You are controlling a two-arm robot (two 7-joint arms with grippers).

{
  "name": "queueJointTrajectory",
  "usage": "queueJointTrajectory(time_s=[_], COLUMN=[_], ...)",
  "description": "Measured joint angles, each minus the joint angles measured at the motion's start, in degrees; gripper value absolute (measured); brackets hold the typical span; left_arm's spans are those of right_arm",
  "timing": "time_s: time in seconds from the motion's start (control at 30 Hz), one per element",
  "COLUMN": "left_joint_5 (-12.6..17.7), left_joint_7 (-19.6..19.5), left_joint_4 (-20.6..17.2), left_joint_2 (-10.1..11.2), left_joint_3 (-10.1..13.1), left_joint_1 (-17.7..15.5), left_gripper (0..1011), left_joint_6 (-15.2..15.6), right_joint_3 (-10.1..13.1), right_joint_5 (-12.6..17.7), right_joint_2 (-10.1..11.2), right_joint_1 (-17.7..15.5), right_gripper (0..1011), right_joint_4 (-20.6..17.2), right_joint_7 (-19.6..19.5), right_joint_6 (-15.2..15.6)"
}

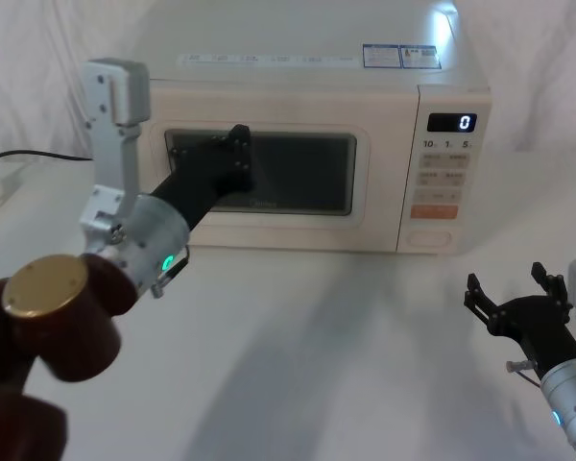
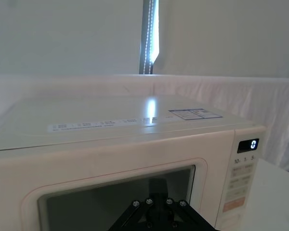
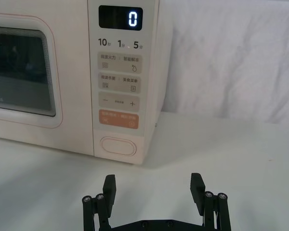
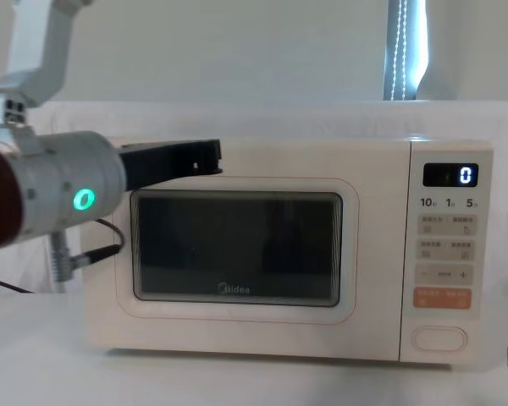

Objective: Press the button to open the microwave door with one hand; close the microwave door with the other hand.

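Right hand (image 3: 154, 190), black, blocky, two-fingered: jaws spread wide, holding nothing; hovers low over the white counter (image 3: 241, 159), in front of the control panel and well apart from it.

Left hand (image 1: 238, 144), black, blocky: raised before the dark glass door window (image 1: 269, 173), at or just beside the door's upper left part; contact uncertain, and whether its fingers are parted or closed cannot be told.

Button (image 3: 118, 147), wide pill-shaped cream key with thin outline: lowest on the panel, directly under the orange rectangular key (image 3: 118, 119).

Microwave (image 4: 262, 161), boxy cream-white Midea oven: stands on the counter, door flush and closed, black digital display (image 3: 120, 18) reading "0".

Handling note, judged: the door appears shut, so either opening is pending or closing is finished. To press, bring one fingertip squarely onto the pill's centre, push straight in, and stay below the orange key. Move the left hand off the door first so it can swing free.
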Motion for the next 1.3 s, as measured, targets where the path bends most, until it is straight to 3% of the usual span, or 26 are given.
queueJointTrajectory(time_s=[0.17,0.37,0.73,1.2,1.3], left_joint_5=[-0.5,-1.9,-2.9,-2.9,-2.7], left_joint_7=[-0.6,-1.0,-0.2,0.9,1.1], left_joint_4=[-3.5,-7.4,-10.0,-10.9,-10.9], left_joint_2=[2.4,5.7,9.7,11.4,11.2], left_joint_3=[-0.8,-2.7,-6.6,-11.3,-12.0], left_joint_1=[2.6,6.6,13.2,21.3,22.7], left_gripper=[14,194,533,962,1001], left_joint_6=[-0.5,-1.2,-4.1,-8.2,-9.0], right_joint_3=[0.0,0.0,0.0,0.0,0.0], right_joint_5=[0.0,0.0,0.0,0.0,0.0], right_joint_2=[0.0,0.0,0.0,0.0,0.0], right_joint_1=[0.0,0.0,0.0,0.0,0.0], right_gripper=[1002,1002,1002,1002,1002], right_joint_4=[0.0,0.0,0.0,0.0,0.0], right_joint_7=[0.0,0.0,0.0,0.0,0.0], right_joint_6=[0.0,0.0,0.0,0.0,0.0])
